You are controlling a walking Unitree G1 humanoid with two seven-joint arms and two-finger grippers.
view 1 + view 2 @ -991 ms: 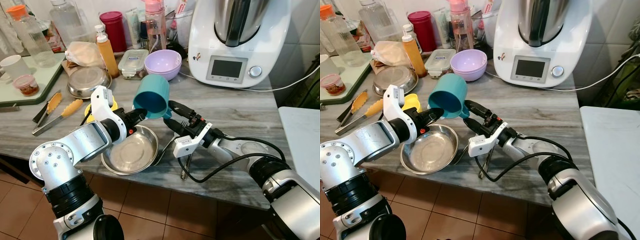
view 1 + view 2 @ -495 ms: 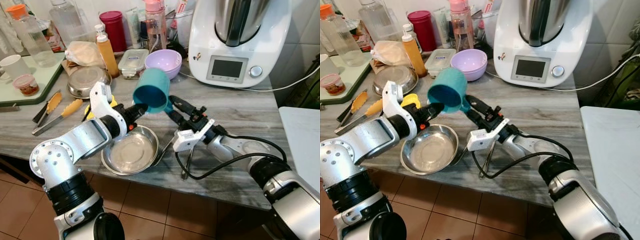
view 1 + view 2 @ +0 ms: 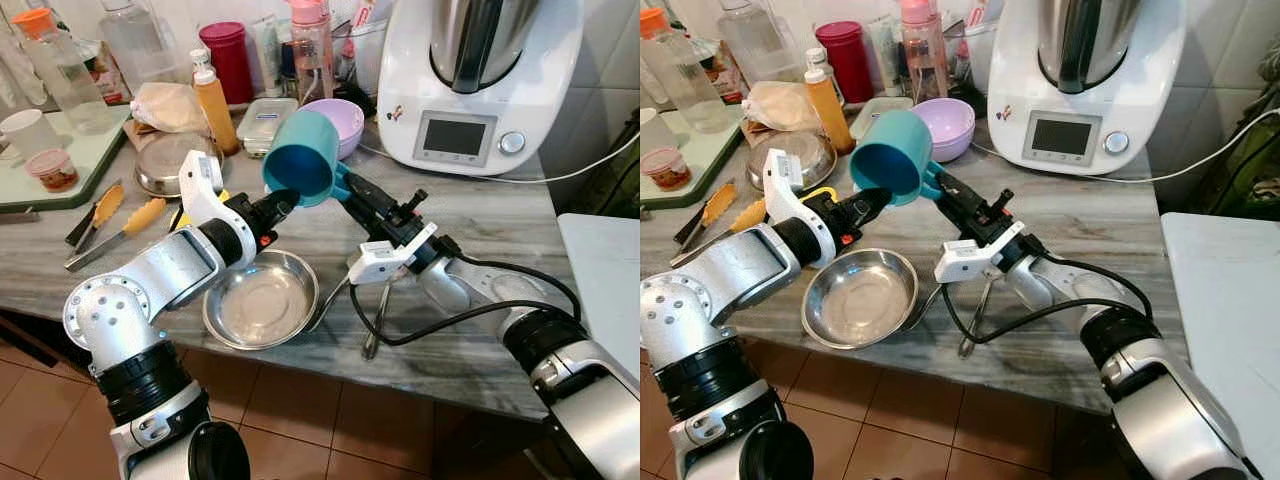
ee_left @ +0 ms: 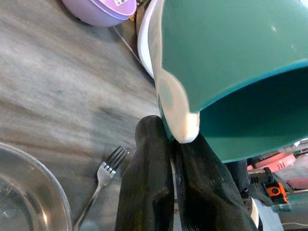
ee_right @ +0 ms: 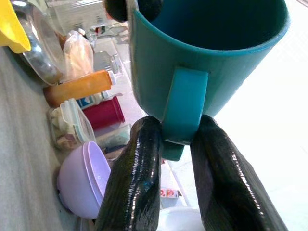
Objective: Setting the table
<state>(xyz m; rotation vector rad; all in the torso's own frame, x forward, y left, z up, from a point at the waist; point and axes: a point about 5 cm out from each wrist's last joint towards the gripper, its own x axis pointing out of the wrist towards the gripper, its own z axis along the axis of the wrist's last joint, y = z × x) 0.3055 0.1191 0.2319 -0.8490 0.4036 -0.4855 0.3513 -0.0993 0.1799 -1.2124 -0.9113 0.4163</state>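
A grey, wood-grained worktop [image 3: 500, 215] spans the scene, with a white food processor [image 3: 480, 80] standing at its far edge, a cable trailing off to the right. Two silver arms reach over the worktop from either side and meet at a teal mug [image 3: 303, 157], which is held in the air above the worktop, tipped on its side with its mouth turned toward the robot. A round steel bowl [image 3: 262, 300] rests near the worktop's front edge, below and to the left of the mug. The left pincer [image 3: 278, 203] comes up from below, its two black fingers [image 4: 154, 178] pressed together on the mug's rim, one inside the lip and one outside. The right pincer [image 3: 350, 195] approaches from the other side, its fingers [image 5: 139, 183] straddling the mug's handle [image 5: 182, 108] and touching it on both flanks. Behind the mug sits a lilac bowl [image 3: 345, 118], beside a clear lidded food box [image 3: 262, 120], an orange squeeze bottle [image 3: 212, 100] and a dark red canister [image 3: 229, 58]. A second steel dish [image 3: 172, 160] lies farther left, near yellow-handled tongs [image 3: 110, 225]. A fork [image 4: 102, 180] lies flat on the worktop just beside the steel bowl's right edge, with another utensil [image 3: 376, 325] just to its right, under the right arm.
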